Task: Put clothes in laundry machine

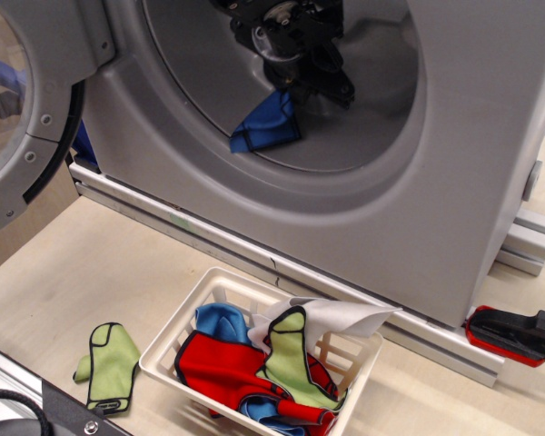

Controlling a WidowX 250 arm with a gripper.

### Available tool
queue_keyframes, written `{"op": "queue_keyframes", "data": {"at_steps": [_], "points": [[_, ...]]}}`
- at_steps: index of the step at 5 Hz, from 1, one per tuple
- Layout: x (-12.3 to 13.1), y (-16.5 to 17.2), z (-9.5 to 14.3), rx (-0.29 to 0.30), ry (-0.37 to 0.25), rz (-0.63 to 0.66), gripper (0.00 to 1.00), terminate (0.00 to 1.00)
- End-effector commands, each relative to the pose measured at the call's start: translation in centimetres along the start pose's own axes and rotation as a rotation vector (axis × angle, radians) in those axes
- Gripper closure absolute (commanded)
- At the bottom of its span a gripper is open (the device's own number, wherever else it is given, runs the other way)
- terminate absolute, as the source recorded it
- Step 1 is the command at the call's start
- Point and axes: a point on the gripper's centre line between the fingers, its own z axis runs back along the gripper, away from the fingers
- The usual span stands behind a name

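Black robot gripper at top centre, inside the large grey front-loading laundry machine. Jaw opening hard to judge; possibly pinching the blue felt garment resting on the drum edge. Could slide back out if dropped this near the lip.

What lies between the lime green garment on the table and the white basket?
Nothing: in the single camera view, only bare tabletop separates the lime green garment from the white basket.

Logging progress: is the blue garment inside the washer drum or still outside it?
Inside. The blue garment lies within the laundry machine's round opening, on the drum's lower wall, just below the hand.
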Motion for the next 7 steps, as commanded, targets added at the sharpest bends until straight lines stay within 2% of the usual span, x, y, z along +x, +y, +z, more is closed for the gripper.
{"op": "queue_keyframes", "data": {"at_steps": [1, 3, 4, 5, 6, 7], "points": [[-1.7, 0.8, 3.6, -0.017, -0.074, -0.043, 0.0, 0.0], [-5.0, -0.6, 7.9, -0.129, -0.091, -0.114, 0.0, 0.0], [-5.2, -0.8, 10.2, -0.216, -0.055, -0.1, 0.0, 0.0], [-4.9, -0.7, 12.1, -0.275, -0.034, -0.075, 0.0, 0.0], [-4.7, -0.6, 13.3, -0.307, 0.011, -0.093, 0.0, 0.0], [-4.7, -0.6, 13.3, -0.307, 0.011, -0.093, 0.0, 1.0]]}}
